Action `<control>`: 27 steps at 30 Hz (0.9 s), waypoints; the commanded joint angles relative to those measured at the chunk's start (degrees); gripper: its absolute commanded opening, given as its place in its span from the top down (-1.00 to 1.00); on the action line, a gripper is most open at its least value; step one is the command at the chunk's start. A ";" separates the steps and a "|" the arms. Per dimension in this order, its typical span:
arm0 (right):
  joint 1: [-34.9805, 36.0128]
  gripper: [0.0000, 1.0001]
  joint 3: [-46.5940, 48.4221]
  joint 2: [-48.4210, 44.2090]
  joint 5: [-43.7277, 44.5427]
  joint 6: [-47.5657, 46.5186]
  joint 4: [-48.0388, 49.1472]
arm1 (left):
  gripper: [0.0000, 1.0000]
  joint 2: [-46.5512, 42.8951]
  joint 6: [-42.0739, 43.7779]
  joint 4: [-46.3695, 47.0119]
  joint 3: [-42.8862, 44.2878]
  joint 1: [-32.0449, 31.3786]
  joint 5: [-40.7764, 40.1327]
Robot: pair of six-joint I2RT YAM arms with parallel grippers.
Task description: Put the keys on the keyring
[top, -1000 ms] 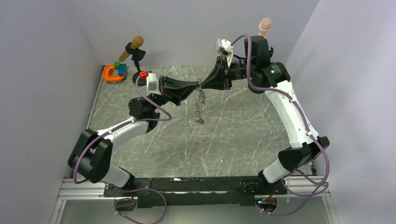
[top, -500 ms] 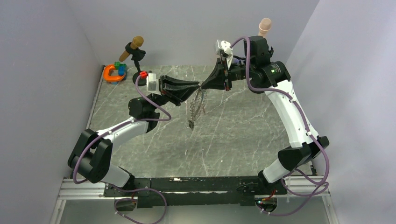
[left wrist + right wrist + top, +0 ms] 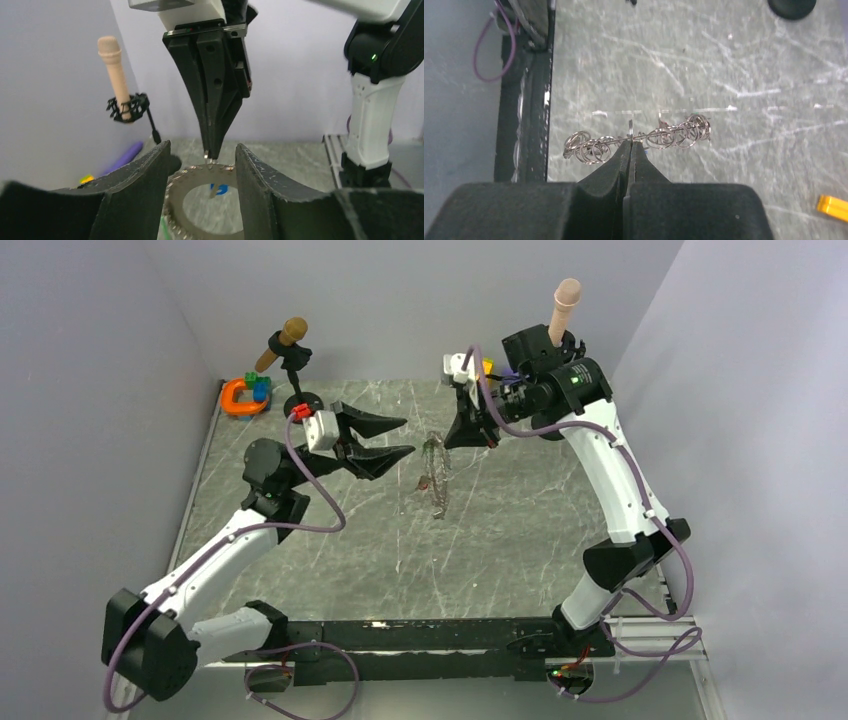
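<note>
The left arm [image 3: 225, 545] stretches from the near left corner toward the far middle, its elbow low and its wrist turned to the right. The left gripper [image 3: 407, 436] points right with its fingers [image 3: 142, 180] spread apart, holding nothing. The right arm [image 3: 612, 475] rises steeply from the near right and bends left at the top. The right gripper [image 3: 464, 442] points down and left, just right of the left one, its fingers pressed together on the keyring's [image 3: 436, 480] top edge.
</note>
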 commanded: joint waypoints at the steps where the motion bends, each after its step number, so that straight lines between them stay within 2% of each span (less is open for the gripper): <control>1: 1.50 1.00 2.15 0.03 9.66 -7.28 -8.12 | -0.10 -3.26 17.98 -28.34 4.32 -0.19 0.92; 4: 2.60 1.00 2.36 0.88 15.04 -8.62 -9.94 | -0.12 -3.46 25.34 -38.09 6.40 -1.84 -1.58; 8: 3.49 1.00 3.69 2.38 20.48 -9.33 -12.20 | -0.14 -2.65 31.89 -44.17 7.86 -6.63 -6.61; 12: 4.52 1.00 2.57 2.63 24.90 -9.25 -12.18 | -0.19 -1.72 33.82 -43.56 7.50 -10.73 -11.58; 17: 5.25 1.00 1.10 2.21 25.38 -9.33 -12.04 | -0.17 0.65 34.35 -42.03 8.77 -14.43 -17.05; 27: 5.64 1.00 -0.18 1.71 23.46 -8.65 -11.07 | 0.17 7.28 34.55 -41.61 13.01 -17.71 -22.90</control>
